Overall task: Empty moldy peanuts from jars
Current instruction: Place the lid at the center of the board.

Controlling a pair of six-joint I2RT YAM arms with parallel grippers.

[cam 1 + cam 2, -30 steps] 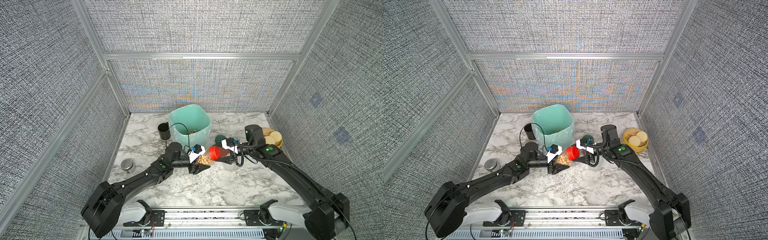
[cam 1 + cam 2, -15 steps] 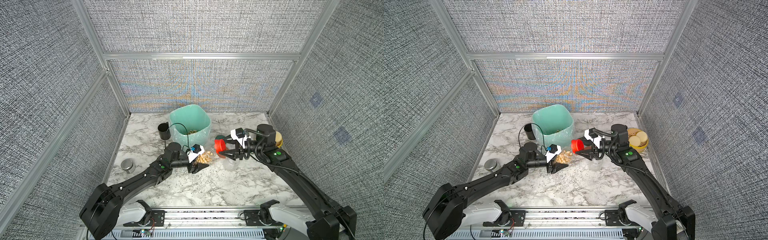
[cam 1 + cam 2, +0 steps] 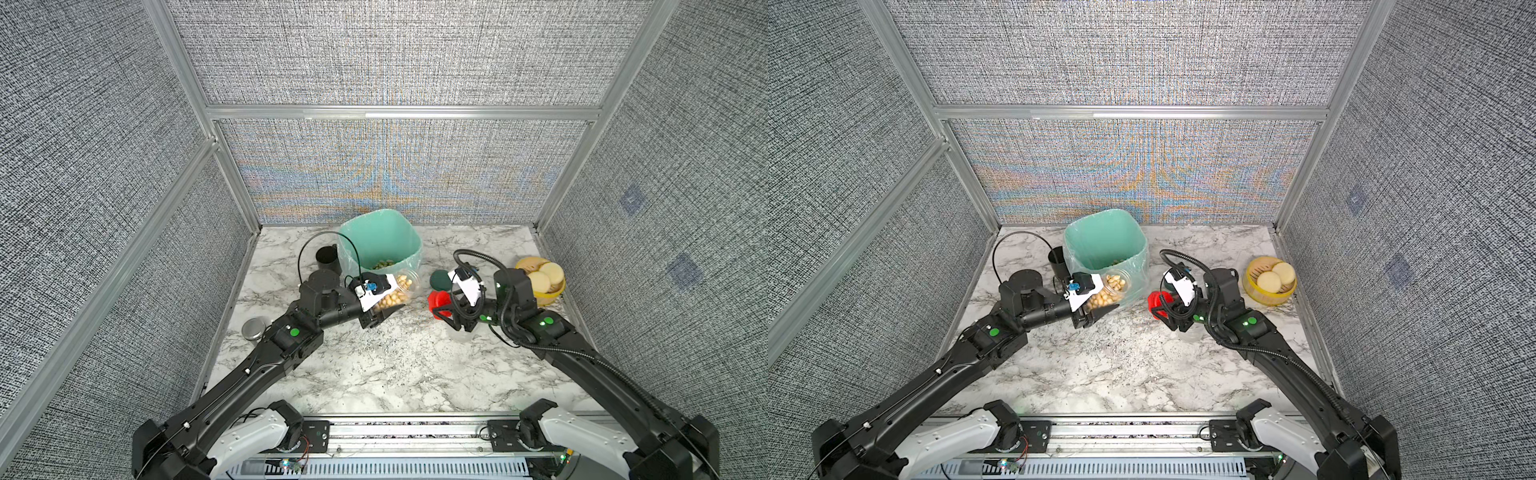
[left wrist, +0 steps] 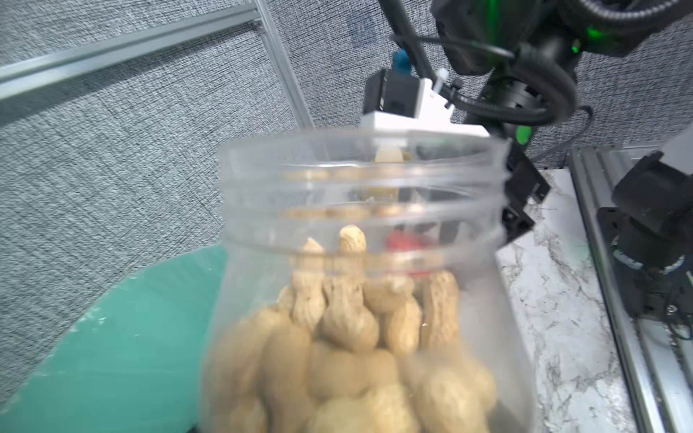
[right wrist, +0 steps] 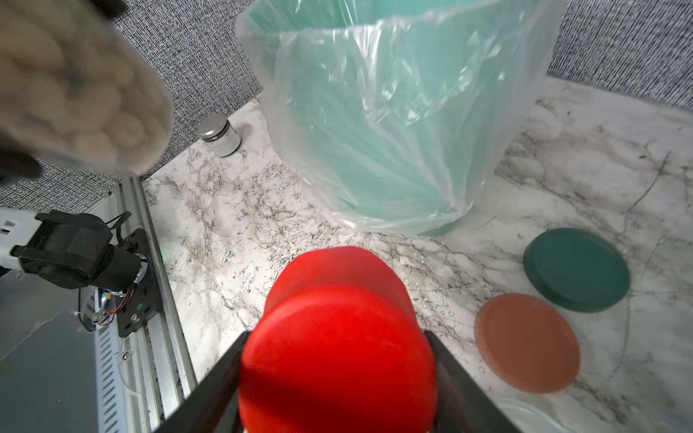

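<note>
The left gripper [image 3: 395,296] is clamped on an uncapped clear jar [image 3: 402,286], which is tipped with its mouth toward the bag-lined teal bin [image 3: 376,230], just beside the bin's wall. The left wrist view shows in-shell peanuts [image 4: 348,337] piled below the jar's threaded neck. The right gripper [image 3: 441,305] pinches the red lid [image 3: 438,300]. Only the right wrist view shows the terracotta lid [image 5: 527,343] lying beside the dark green lid [image 5: 575,270] (the arm hides it in both top views).
</note>
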